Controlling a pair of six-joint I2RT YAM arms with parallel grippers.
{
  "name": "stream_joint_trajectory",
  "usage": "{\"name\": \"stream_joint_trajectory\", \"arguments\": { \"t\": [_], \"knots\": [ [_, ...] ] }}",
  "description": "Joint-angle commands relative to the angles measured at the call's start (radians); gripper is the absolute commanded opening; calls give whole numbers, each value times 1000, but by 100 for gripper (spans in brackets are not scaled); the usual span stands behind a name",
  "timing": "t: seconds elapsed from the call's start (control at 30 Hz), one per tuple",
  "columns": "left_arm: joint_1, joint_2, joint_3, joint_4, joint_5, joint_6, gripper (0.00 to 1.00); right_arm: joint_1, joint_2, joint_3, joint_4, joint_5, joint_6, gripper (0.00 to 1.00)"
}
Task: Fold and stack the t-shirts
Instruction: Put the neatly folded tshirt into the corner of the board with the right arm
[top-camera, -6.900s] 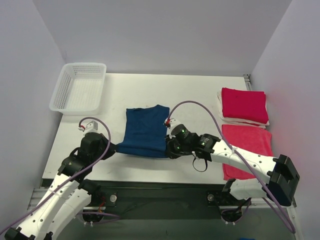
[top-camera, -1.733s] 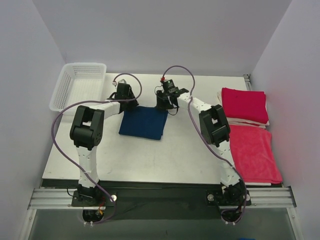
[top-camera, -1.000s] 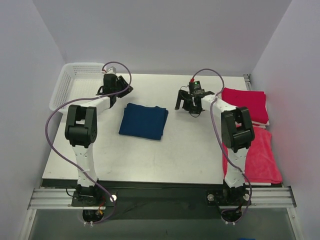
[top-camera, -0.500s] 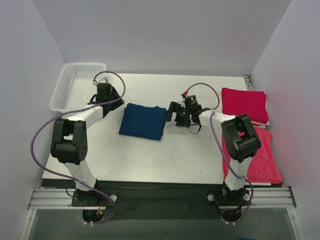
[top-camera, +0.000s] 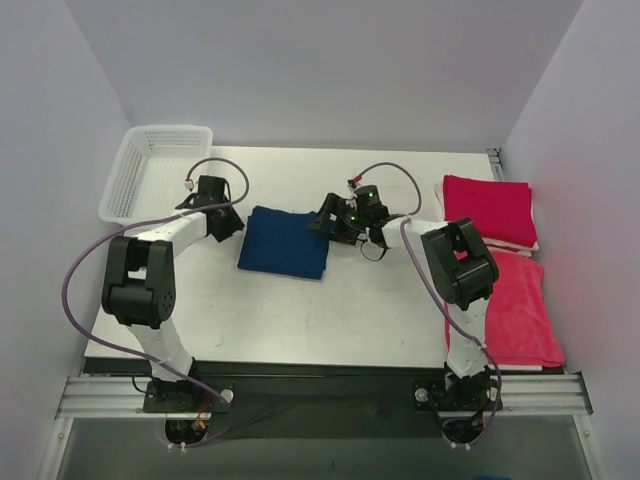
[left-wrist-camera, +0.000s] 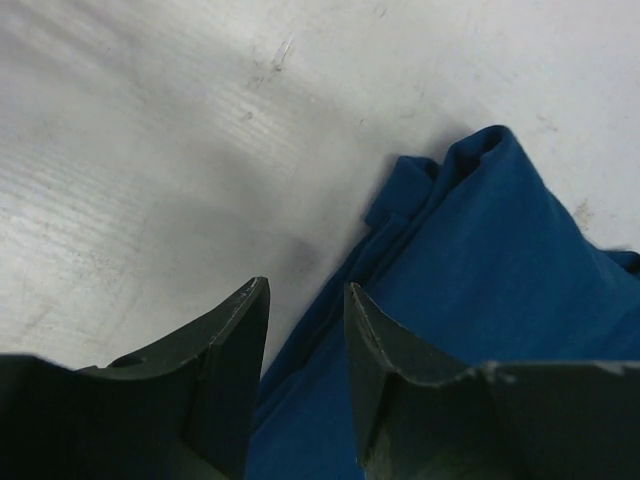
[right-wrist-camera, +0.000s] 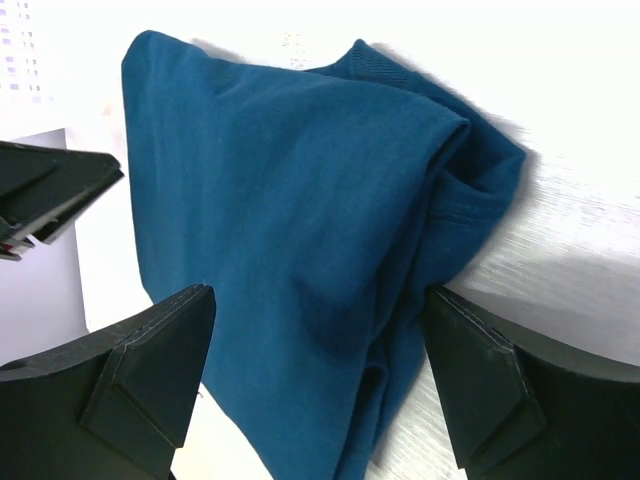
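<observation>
Since the likely step in hand is picking up the folded piece for stacking, read the table (top-camera: 300, 320) from the near edge. A pink towel (top-camera: 505, 305) lies spread at the near right, not yet folded. At mid-table rests the folded navy shirt (top-camera: 287, 243). The left gripper (top-camera: 226, 224) sits at its left edge, jaws about half apart, holding nothing. The right gripper (right-wrist-camera: 318, 300) spans its right edge, jaws wide, pinching nothing. Close each over every layer, well past the hem, then lift both sides level so the fold holds. Farther back, the folded red pile (top-camera: 487, 208) lies at right and the basket (top-camera: 160, 180) at far left.
</observation>
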Motion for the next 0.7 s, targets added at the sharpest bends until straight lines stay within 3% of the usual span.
{"name": "stream_joint_trajectory", "arguments": {
  "t": [0.0, 0.3, 0.4, 0.43, 0.5, 0.53, 0.63, 0.67],
  "knots": [
    [-14, 5, -6, -80, -23, -37, 46, 30, 68, -7, -135, 29, 2, 85],
    [-70, -15, -84, -71, 2, -45, 46, 70, 68, 4, -217, 111, -42, 80],
    [-74, 2, -89, -70, 12, -45, 46, 71, 75, 24, -243, 122, -50, 62],
    [-74, 5, -90, -70, 18, -42, 46, 70, 79, 31, -254, 127, -58, 49],
    [-74, 7, -89, -71, 17, -42, 46, 71, 85, 54, -292, 145, -67, 37],
    [-74, 4, -93, -71, 20, -40, 46, 70, 83, 62, -306, 151, -74, 23],
    [-74, -3, -92, -73, 17, -37, 46, 68, 82, 80, -343, 174, -85, 0],
    [-74, -4, -92, -76, 15, -37, 46, 68, 77, 85, -353, 182, -99, 0]
  ]
}}
